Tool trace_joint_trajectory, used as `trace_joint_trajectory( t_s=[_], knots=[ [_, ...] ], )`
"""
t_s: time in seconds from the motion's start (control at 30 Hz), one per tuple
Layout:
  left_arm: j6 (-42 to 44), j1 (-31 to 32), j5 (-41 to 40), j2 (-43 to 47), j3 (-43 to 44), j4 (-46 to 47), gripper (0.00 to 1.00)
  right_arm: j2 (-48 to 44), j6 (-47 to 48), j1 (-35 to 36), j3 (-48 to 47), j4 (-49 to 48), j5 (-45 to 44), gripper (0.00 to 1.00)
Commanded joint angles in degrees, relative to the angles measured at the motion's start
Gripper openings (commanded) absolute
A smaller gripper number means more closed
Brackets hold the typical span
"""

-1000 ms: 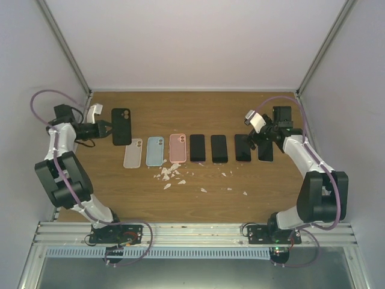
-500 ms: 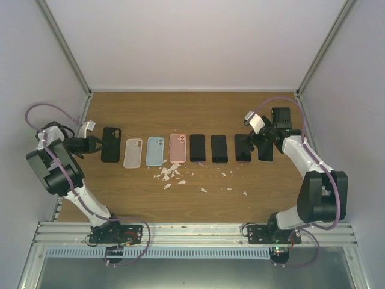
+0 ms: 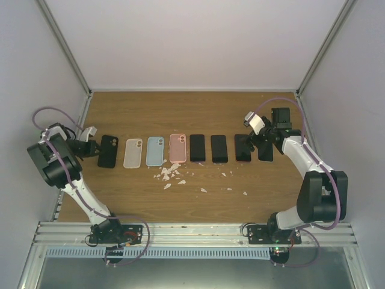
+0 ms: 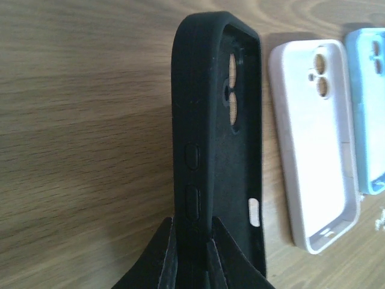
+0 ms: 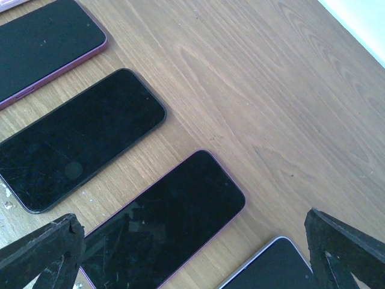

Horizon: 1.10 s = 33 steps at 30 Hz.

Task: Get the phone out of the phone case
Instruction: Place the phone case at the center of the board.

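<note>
An empty black phone case (image 4: 219, 138) stands tilted on its long edge, its inside and camera holes showing. My left gripper (image 4: 192, 256) is shut on the case's raised side wall near the buttons. From above, the black case (image 3: 108, 150) is at the left end of the row, with my left gripper (image 3: 90, 148) just left of it. Several bare phones lie face up at the right, among them one with a purple edge (image 5: 162, 223). My right gripper (image 5: 195, 250) hangs open above that phone with nothing between its fingers; in the top view my right gripper (image 3: 257, 139) is over the phones.
A white case (image 3: 133, 153), a blue case (image 3: 155, 150) and a pink case (image 3: 177, 148) lie in the row, then phones (image 3: 197, 147) (image 3: 219, 149). White crumbs (image 3: 171, 174) are scattered in front of them. Grey walls close in on both sides.
My left arm has carried the black case forward and to the left, down to the left end of the row. The right arm has stayed where it was.
</note>
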<state>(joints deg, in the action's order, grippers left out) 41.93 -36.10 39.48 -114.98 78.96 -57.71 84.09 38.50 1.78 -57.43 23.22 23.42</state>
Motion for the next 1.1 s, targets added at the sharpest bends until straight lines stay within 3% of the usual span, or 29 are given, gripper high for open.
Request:
trace_joint_trajectory(
  t_s=[0.0, 0.13, 0.43, 0.87, 1.0, 1.07],
  knots=[
    [-3.15, 0.85, -7.11, -1.1, -0.19, 6.31, 0.0, -0.36, -0.47, 0.42, 0.72, 0.5, -0.18, 1.0],
    [-5.88, 1.19, -10.44, -1.2, -1.72, 10.29, 0.02, -0.4, -0.27, 0.44, 1.11, 0.49, -0.45, 0.99],
    [-9.68, 1.77, -13.04, -1.06, -4.82, 15.06, 0.2, -0.62, -0.03, 0.42, 1.62, 0.29, -0.78, 1.0],
    [-12.6, 1.9, -12.82, 4.25, -5.01, 16.43, 0.7, -1.39, -0.04, 0.42, 1.88, -0.29, -0.88, 1.0],
    [-13.31, 2.62, -12.2, 7.03, -4.07, 16.25, 0.97, -1.85, 0.28, 0.42, 0.75, 0.3, -0.62, 1.0],
    [-13.62, 3.13, -11.46, 7.91, -2.08, 15.57, 0.99, -1.92, 0.91, 0.45, -0.28, 1.0, -0.77, 1.0]
  ],
)
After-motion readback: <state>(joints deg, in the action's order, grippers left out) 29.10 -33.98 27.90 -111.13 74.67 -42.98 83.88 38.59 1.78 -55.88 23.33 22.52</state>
